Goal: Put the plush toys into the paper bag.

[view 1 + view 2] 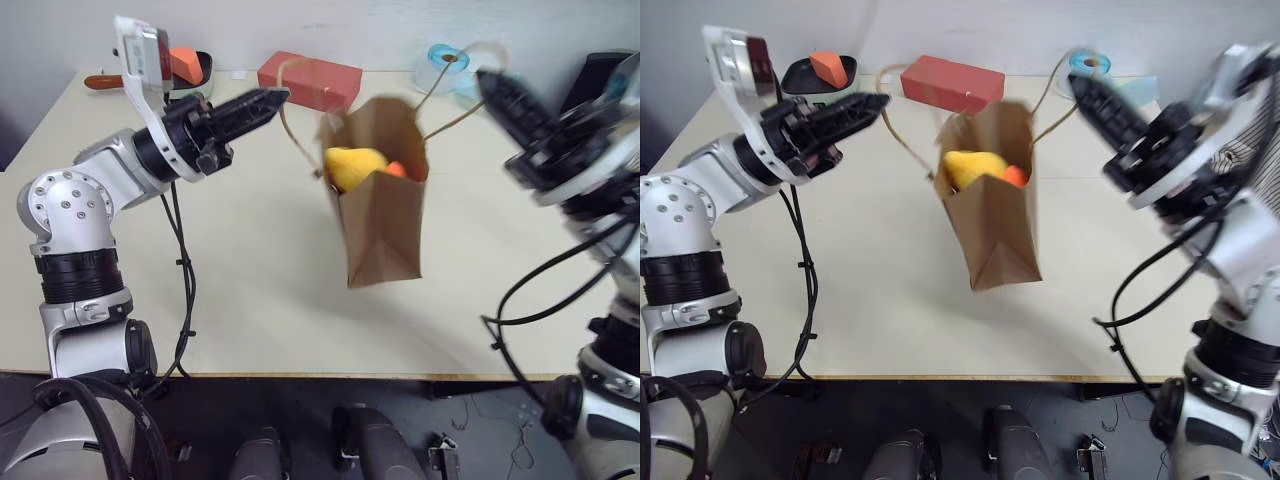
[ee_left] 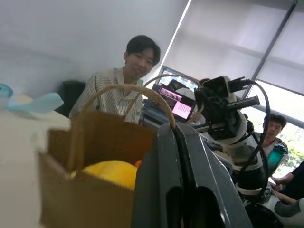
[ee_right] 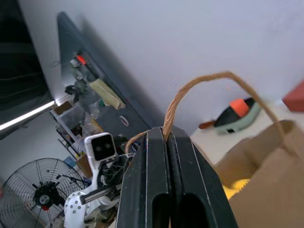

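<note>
The brown paper bag (image 1: pixel 383 215) hangs tilted between my two arms over the table, its mouth open toward the camera. Inside it lie the plush toys: the fluffy yellow one (image 1: pixel 352 165) and, behind it, a bit of the orange one (image 1: pixel 396 169). My left gripper (image 1: pixel 278 98) is shut on the bag's left cord handle (image 1: pixel 290 120), which arches over its tips in the left wrist view (image 2: pixel 124 88). My right gripper (image 1: pixel 484 78) is raised and blurred, shut on the other handle (image 3: pixel 199 81), whose cord runs in between its fingertips (image 3: pixel 153 135).
At the back of the beige table (image 1: pixel 250 300) lie a red brick-shaped block (image 1: pixel 310 78), a dark bowl with an orange wedge (image 1: pixel 185 65) and a blue tape roll (image 1: pixel 445 62). Two people (image 2: pixel 124 83) sit beyond the table in the left wrist view.
</note>
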Controlling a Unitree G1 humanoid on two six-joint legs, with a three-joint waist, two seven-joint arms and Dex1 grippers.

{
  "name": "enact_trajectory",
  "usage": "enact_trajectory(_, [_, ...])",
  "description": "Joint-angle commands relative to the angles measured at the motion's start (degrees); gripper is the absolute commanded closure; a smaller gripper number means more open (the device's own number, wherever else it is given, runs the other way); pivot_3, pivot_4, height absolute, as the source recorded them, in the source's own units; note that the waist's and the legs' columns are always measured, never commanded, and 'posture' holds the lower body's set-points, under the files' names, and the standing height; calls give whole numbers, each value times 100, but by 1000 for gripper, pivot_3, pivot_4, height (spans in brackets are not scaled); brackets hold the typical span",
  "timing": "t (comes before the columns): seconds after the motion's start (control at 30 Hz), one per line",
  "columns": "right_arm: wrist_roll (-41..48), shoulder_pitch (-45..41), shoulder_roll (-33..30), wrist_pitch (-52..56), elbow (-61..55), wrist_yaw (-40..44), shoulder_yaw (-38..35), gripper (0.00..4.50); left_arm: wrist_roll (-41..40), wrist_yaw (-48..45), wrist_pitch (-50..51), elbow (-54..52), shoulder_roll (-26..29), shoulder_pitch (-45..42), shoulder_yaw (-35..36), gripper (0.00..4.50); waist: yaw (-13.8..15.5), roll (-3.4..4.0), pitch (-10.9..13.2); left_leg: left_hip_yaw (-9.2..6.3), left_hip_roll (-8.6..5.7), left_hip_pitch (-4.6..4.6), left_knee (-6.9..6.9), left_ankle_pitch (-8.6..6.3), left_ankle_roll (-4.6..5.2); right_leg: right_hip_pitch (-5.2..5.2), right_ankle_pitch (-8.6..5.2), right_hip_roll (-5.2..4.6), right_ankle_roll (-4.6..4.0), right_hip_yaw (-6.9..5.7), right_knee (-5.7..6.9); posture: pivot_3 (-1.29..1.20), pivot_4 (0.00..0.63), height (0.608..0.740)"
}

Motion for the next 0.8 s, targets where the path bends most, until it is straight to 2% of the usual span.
enact_trajectory(0.03, [-145,237,-231,-60,-233,187,90,4482,160,87,-285,111,-98,9,86,4500,29,-1,0,0,0,0,0,0,0,0,0,0,0,0,-1,0,150,740])
enact_trajectory(0.23, [-893,609,-446,-83,-828,629,551,4482,620,-81,-718,91,-373,214,-291,4500,69,-1,0,1,0,-4,-1,1,2,-1,1,0,1,-1,-4,0,150,740])
enact_trajectory(0.4, [-2358,713,-304,-291,-1462,833,1357,4482,828,-279,-823,249,-479,313,-469,4500,58,-1,0,1,0,-2,-4,1,2,-1,1,0,1,-2,-4,0,150,740])
enact_trajectory(0.53, [-3048,954,-377,-437,-1655,1307,1560,4482,707,-270,-640,116,-420,392,-358,4500,74,-1,0,1,0,-3,0,1,2,-2,1,0,1,-2,-4,0,150,740])
enact_trajectory(0.63, [-3101,1164,-518,-412,-1806,1674,1465,3906,360,-310,-269,-300,-245,606,-180,3928,61,-1,0,-1,0,-3,-7,1,2,-2,1,0,1,-3,-9,0,150,740])
enact_trajectory(0.8, [-2918,1580,-955,-449,-2010,2172,853,2226,-347,-361,455,-1384,446,1286,224,2410,55,-1,0,-3,1,-1,-10,1,2,-2,1,0,1,-3,-7,0,150,740])
